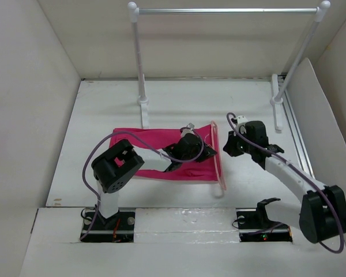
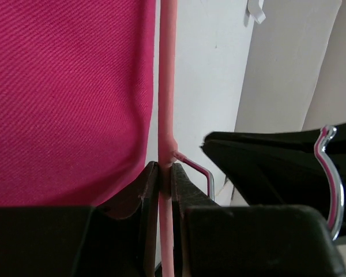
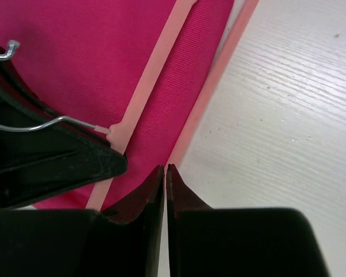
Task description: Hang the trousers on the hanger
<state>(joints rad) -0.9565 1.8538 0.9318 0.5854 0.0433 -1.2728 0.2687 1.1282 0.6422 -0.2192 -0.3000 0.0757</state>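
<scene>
From above, the trousers (image 1: 155, 136) lie flat to the left of the hanger (image 1: 218, 158), with their end under it. The left gripper (image 1: 199, 151) is at the hanger's middle. The right gripper (image 1: 228, 148) sits just right of the hanger.

Left wrist: the left gripper is squeezed shut on the hanger's thin bar, right by its metal hook (image 2: 199, 170).

Right wrist: the right gripper is pressed shut at the hanger's outer bar. It does not pinch it. The hanger looks light and stiff, so a bar is a good place to hold. The cloth looks soft and will sag, so a thick edge is best to grab.
</scene>
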